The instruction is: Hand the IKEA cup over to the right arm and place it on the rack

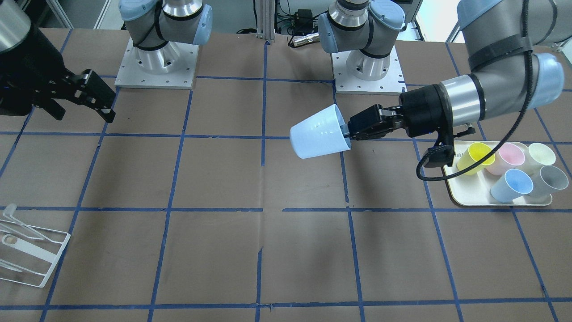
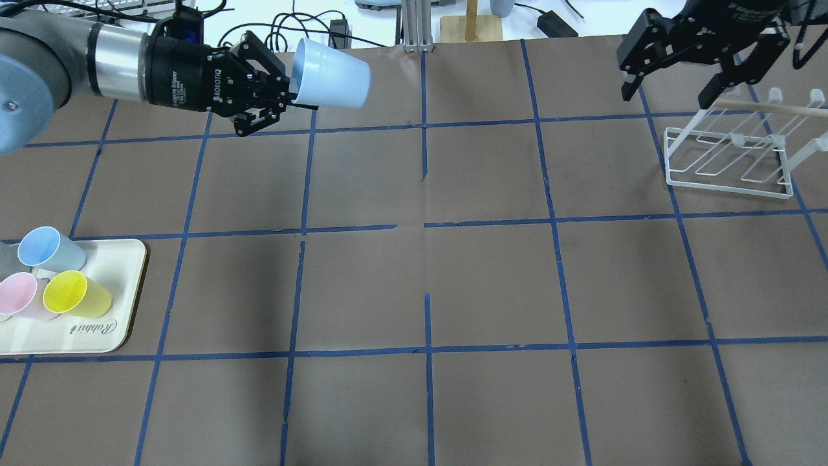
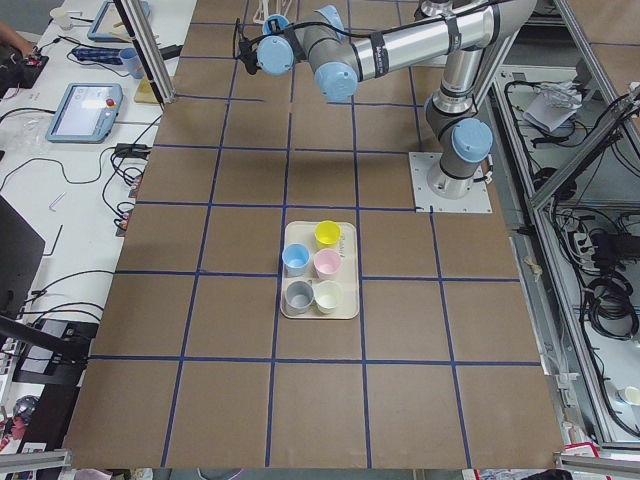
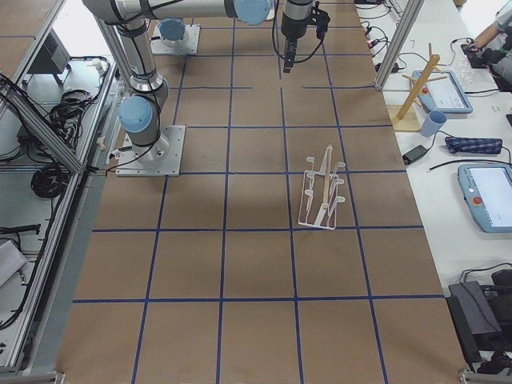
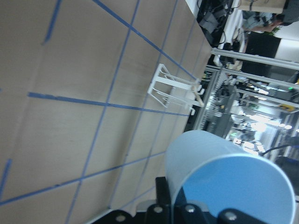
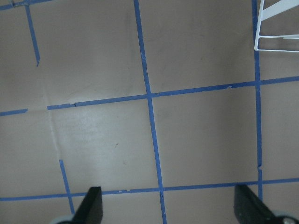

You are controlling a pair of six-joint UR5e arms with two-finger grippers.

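Note:
My left gripper (image 1: pixel 347 131) is shut on the rim of a pale light-blue IKEA cup (image 1: pixel 318 132). It holds the cup on its side, high above the table, base pointing toward the table's middle. The cup also shows in the overhead view (image 2: pixel 331 83), gripped by my left gripper (image 2: pixel 292 97), and in the left wrist view (image 5: pixel 224 177). My right gripper (image 1: pixel 85 115) is open and empty, hovering apart from the cup; in the overhead view my right gripper (image 2: pixel 667 97) hangs just above the white wire rack (image 2: pixel 729 158). The rack (image 1: pixel 27 256) stands empty.
A cream tray (image 1: pixel 464 197) on my left side holds a second light-blue cup (image 1: pixel 511 184), a yellow cup (image 1: pixel 476 157), a pink, a cream and a grey cup. The tray (image 2: pixel 126 259) lies well in from the table's left edge. Blue tape lines grid the brown table.

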